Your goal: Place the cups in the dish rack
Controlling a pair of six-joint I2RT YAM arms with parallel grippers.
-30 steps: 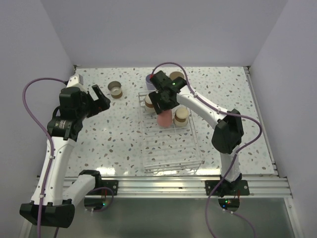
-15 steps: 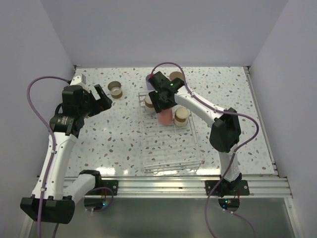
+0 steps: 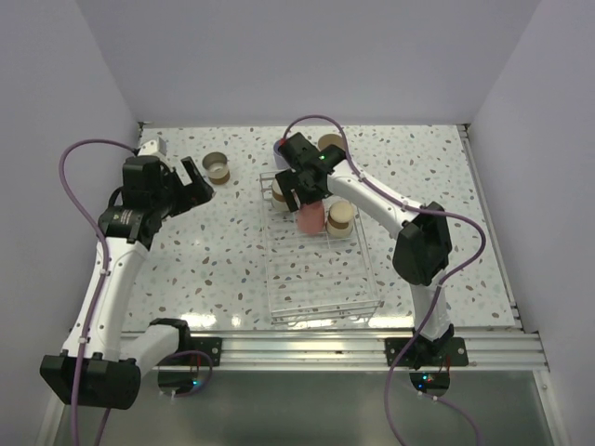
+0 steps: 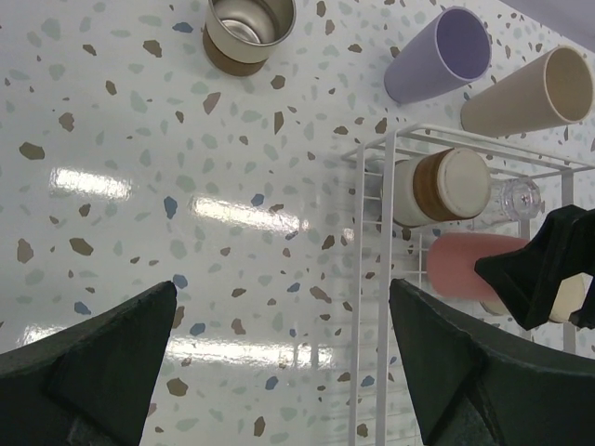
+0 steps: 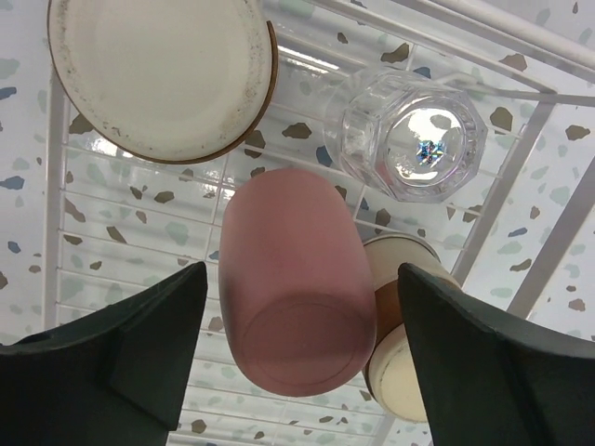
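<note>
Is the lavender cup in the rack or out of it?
Out. The lavender cup stands mouth-up outside the rack, past its wire corner, beside the beige cup.

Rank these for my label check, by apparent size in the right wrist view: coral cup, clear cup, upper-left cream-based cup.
1. cream-based cup and coral cup: too alike to rank, and the cream-based one is nearer the camera.
2. clear cup: smallest.

The far end of the long wire dish rack (image 3: 321, 279) is crowded by a coral-red plastic tumbler (image 5: 297, 279), two cream-based brown-grey tumblers (image 5: 163, 74) and a tiny clear cup (image 5: 414, 139). Its near half is free.
</note>
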